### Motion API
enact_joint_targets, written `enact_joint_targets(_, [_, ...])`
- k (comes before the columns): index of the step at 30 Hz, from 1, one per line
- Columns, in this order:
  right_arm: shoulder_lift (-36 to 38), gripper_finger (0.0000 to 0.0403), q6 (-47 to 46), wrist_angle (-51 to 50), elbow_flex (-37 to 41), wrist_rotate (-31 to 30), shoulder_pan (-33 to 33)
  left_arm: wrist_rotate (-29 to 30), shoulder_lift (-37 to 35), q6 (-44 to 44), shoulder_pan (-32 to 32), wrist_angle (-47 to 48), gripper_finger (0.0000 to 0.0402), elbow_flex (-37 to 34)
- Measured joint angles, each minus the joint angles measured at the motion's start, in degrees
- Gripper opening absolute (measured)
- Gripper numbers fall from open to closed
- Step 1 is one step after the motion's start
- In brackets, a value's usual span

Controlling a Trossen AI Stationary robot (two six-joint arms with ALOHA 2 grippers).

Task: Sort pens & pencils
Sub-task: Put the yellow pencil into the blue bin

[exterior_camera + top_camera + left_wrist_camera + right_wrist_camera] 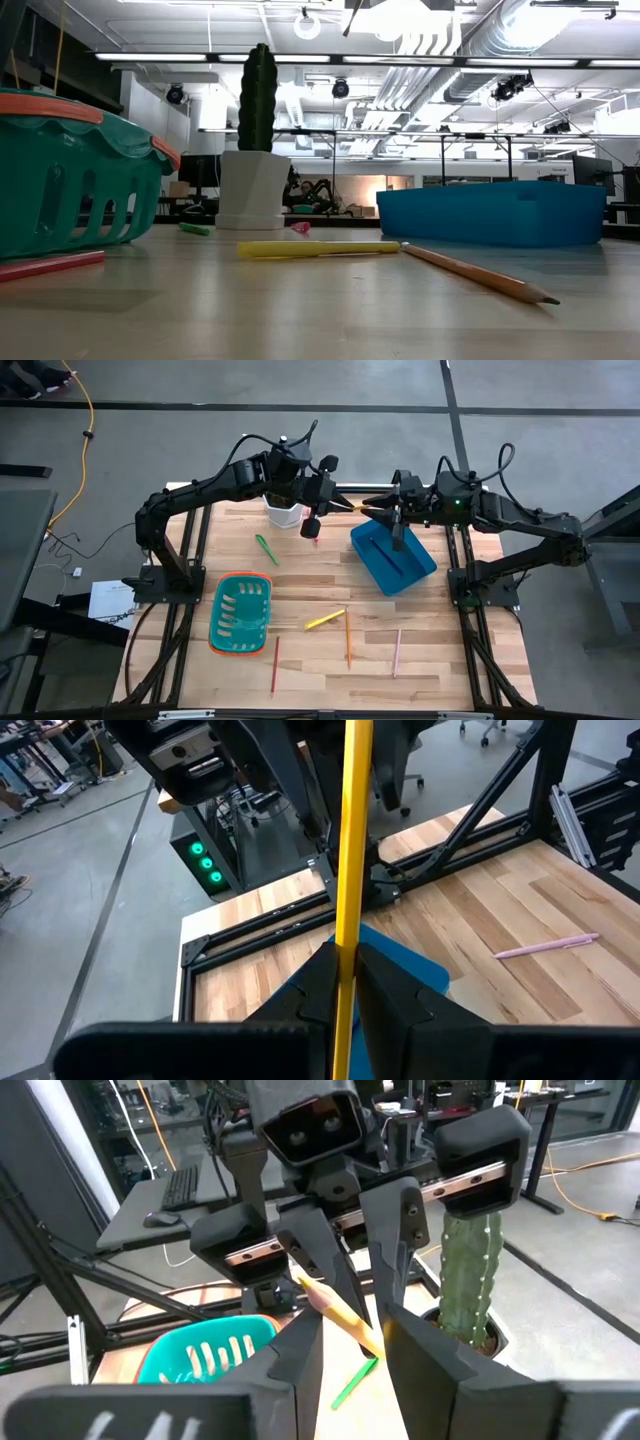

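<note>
My left gripper (338, 503) is shut on a yellow-orange pencil (352, 820), high over the table's far middle. My right gripper (384, 512) faces it from the right, open. Its fingers (300, 1355) stand on either side of the pencil's shaft (362, 1335), and the sharpened tip (303, 1284) points away. On the table lie a green pen (266, 548), a yellow pen (324, 620), an orange pencil (348, 640), a red pencil (275, 665) and a pale pink pen (397, 652). My left gripper pinches the pencil's shaft (347, 935) between its two fingers, part way along its length. The fingers come from the table's left, slanting a little down, and lie across the pencil. The pencil is lifted clear of the table. Whether my right gripper touches the pencil I cannot tell.
A blue tray (393, 557) lies below the right gripper. A teal basket with an orange rim (241, 613) stands at the near left. A white pot with a cactus (284, 512) stands at the far edge under the left arm. Bare wood lies between basket and tray.
</note>
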State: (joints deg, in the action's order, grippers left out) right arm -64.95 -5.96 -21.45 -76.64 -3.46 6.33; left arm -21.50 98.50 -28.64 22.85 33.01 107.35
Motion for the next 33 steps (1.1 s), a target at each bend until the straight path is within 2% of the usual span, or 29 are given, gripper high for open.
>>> enact_joint_targets(5, [0.00,0.0086,0.02,0.11,0.00,0.03,0.00,0.01,0.00,0.00,0.00,0.00,0.0024,0.00])
enact_joint_targets(16, [0.00,0.0007,1.03,0.81,0.00,0.37,0.02,-0.02,0.00,0.21,-0.06,0.13,0.0024,0.00])
enact_joint_targets(33, [0.00,0.0004,0.90,1.57,0.07,0.28,0.02,0.00,0.00,0.64,-0.04,0.00,0.0024,0.00])
